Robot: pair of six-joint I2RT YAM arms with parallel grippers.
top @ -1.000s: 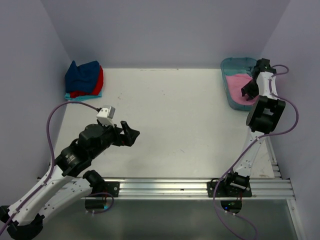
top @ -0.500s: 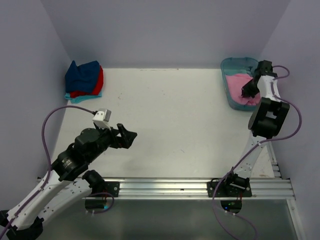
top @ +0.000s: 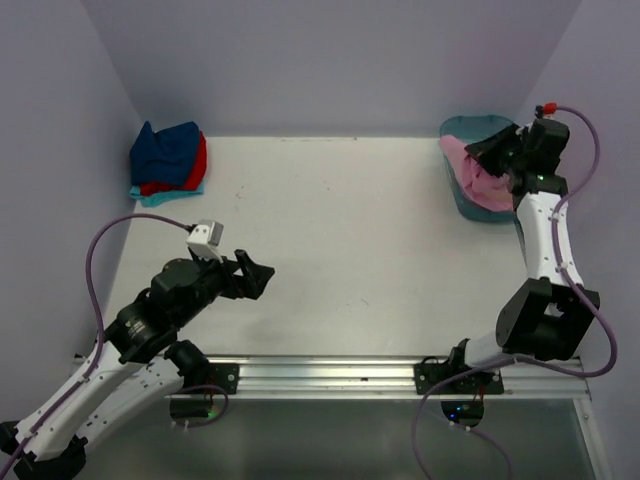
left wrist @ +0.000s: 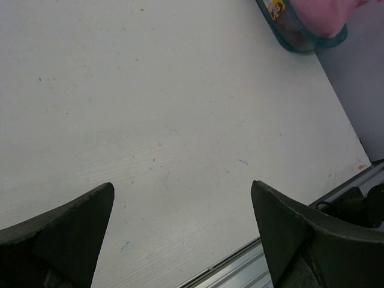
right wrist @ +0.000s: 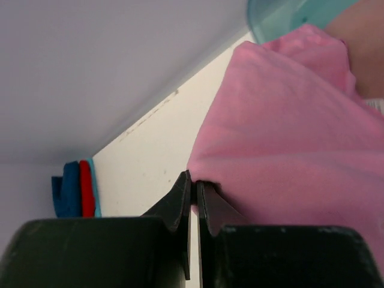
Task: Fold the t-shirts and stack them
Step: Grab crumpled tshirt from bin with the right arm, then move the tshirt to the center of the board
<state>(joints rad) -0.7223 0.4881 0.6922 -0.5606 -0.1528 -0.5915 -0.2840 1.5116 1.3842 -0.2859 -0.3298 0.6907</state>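
At the far right corner of the surface, we saw the right tool clamped shut on an edge of the bright pink t-shirt, the cloth hanging from its tips over the teal tub. The left tool hovered above the surface on the near left, jaws spread wide and holding nothing. Folded navy, red and turquoise t-shirts sat stacked in the far left corner.

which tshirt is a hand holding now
The pink t-shirt, pinched in the right hand; the stack of navy, red and turquoise shirts lies untouched.
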